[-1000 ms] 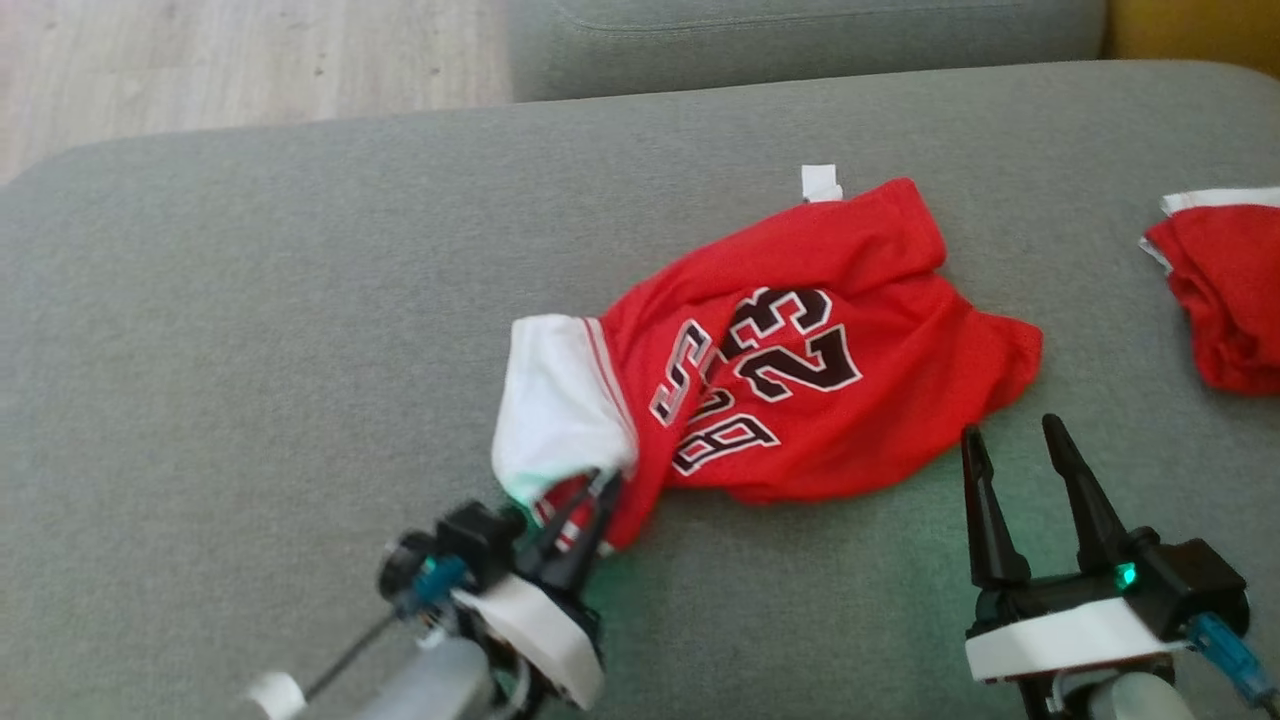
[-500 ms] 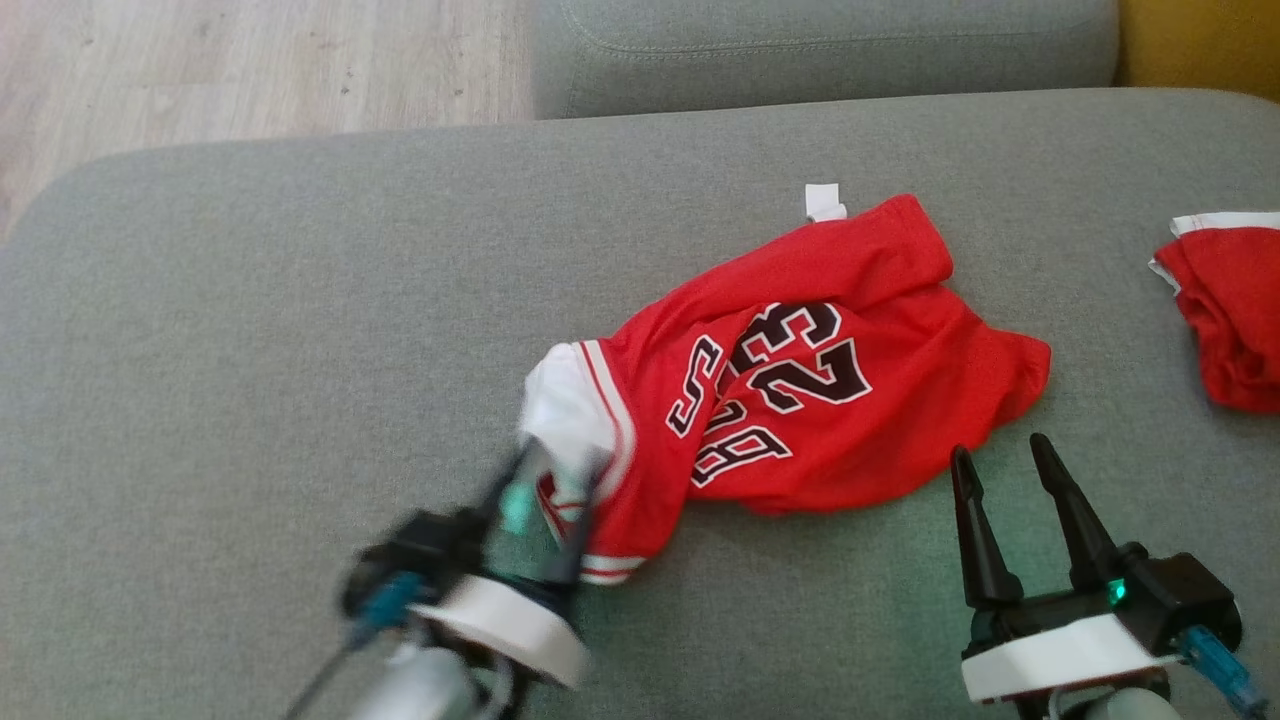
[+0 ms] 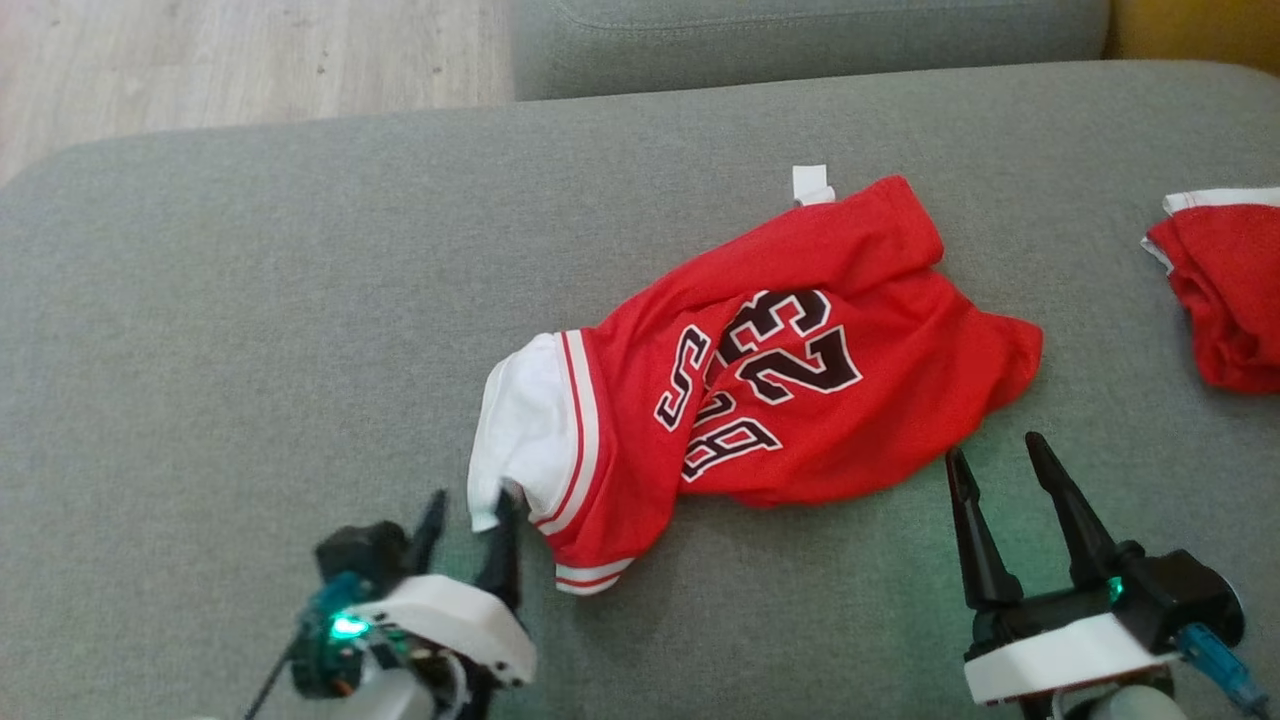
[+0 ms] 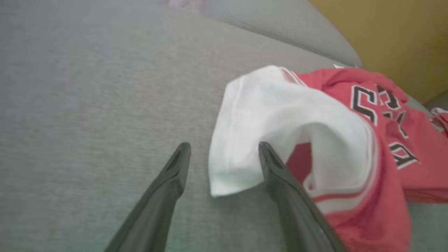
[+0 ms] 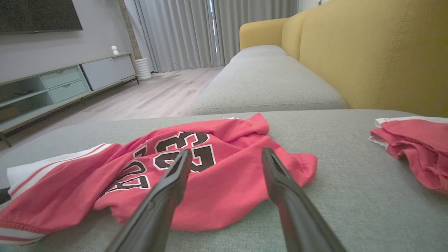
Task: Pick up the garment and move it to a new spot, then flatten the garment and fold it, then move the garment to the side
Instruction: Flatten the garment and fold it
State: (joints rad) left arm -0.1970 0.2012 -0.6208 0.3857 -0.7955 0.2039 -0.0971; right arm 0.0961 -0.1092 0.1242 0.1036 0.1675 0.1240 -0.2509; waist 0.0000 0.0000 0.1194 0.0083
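Note:
The garment point(image 3: 800, 330) is a red jersey with the number 23 and a white part at one end, lying crumpled on the grey sofa cushion point(image 3: 250, 300). My left gripper point(image 3: 473, 495) is open at the jersey's white end. In the left wrist view the garment's point(image 4: 297, 105) loose white corner lies between the spread fingers of my left gripper point(image 4: 224, 145), close against the right one and not pinched. My right gripper point(image 3: 995, 448) stands open just short of the jersey's near right edge. In the right wrist view, my right gripper point(image 5: 226, 151) points over the garment point(image 5: 224, 182).
A second red and white garment point(image 3: 1225, 290) lies bunched at the cushion's right edge. Another grey cushion point(image 3: 800, 40) adjoins at the back, with wooden floor point(image 3: 200, 60) beyond the far left. A yellow backrest point(image 5: 378, 52) rises on the right.
My left gripper has opened and let go of the jersey's white end, then drawn back toward the near left. The white end has dropped flatter onto the cushion. The right gripper stays open.

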